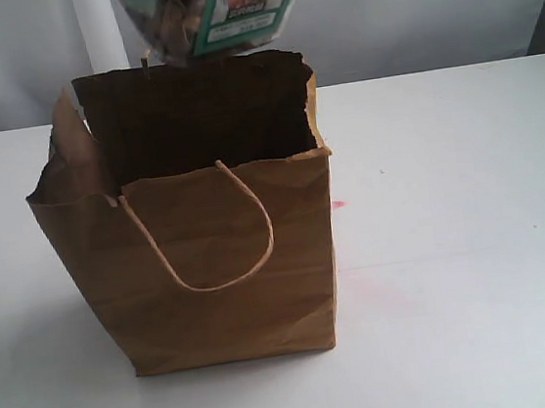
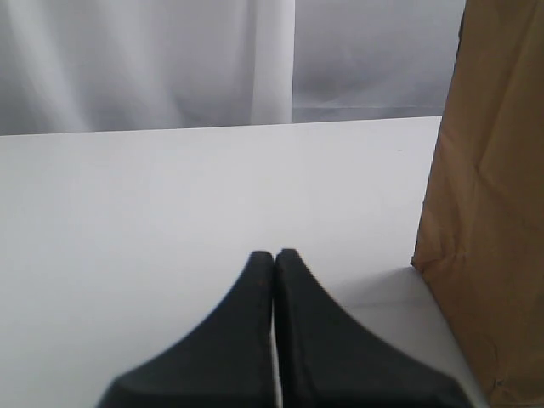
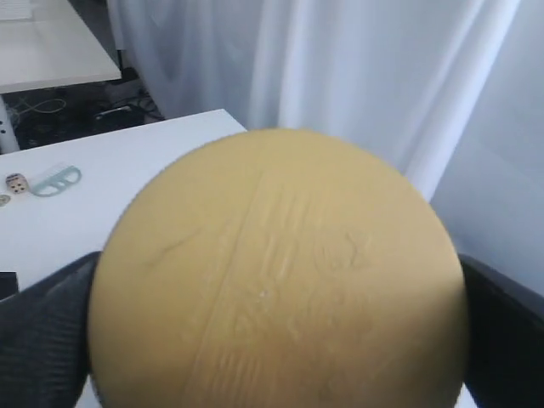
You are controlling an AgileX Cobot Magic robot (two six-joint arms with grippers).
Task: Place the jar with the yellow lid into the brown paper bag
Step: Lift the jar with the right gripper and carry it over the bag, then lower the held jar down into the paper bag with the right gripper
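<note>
The brown paper bag [image 1: 229,258] stands open on the white table, one loop handle hanging down its front. Above its back rim, at the top edge of the exterior view, hangs the yellow-lidded jar [image 1: 216,9]; only its clear body, brownish contents and green-bordered label show there. In the right wrist view the jar's wide mustard-yellow lid [image 3: 280,272] fills the frame, with a dark finger [image 3: 42,340] of my right gripper pressed against each side. My left gripper [image 2: 274,255] is shut and empty, low over the table beside the bag's side wall [image 2: 489,212].
A white curtain hangs behind the table [image 1: 468,191]. A faint pink smear [image 1: 338,203] marks the tabletop right of the bag. In the right wrist view a pale blue tool [image 3: 55,180] and a small die [image 3: 14,182] lie on the table.
</note>
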